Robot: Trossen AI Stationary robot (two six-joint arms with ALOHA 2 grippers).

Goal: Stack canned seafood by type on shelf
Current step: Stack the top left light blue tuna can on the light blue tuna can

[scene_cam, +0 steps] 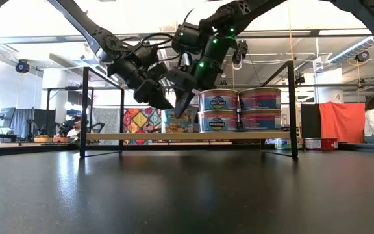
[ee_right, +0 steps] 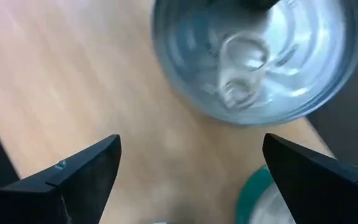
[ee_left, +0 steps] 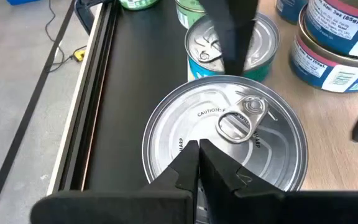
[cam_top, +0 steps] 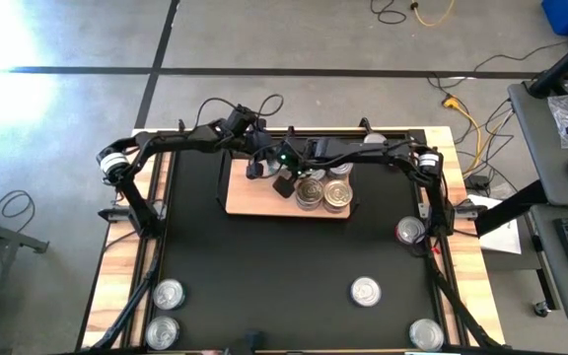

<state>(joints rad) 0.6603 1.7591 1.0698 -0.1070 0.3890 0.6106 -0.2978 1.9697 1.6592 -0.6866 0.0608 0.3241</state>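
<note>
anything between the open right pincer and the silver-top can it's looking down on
No. In the right wrist view only bare shelf wood lies between the open right pincer and the silver-top can.

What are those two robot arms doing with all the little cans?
They are sorting small round metal seafood tins onto a light-wood shelf board. Both arms are over it. The left end effector, shut, points down at a silver-topped tin on the board. The right end effector hovers open above the board, holding nothing. Two double stacks of blue-labelled tins already stand on the board. More shiny tins wait on the black mat.
</note>
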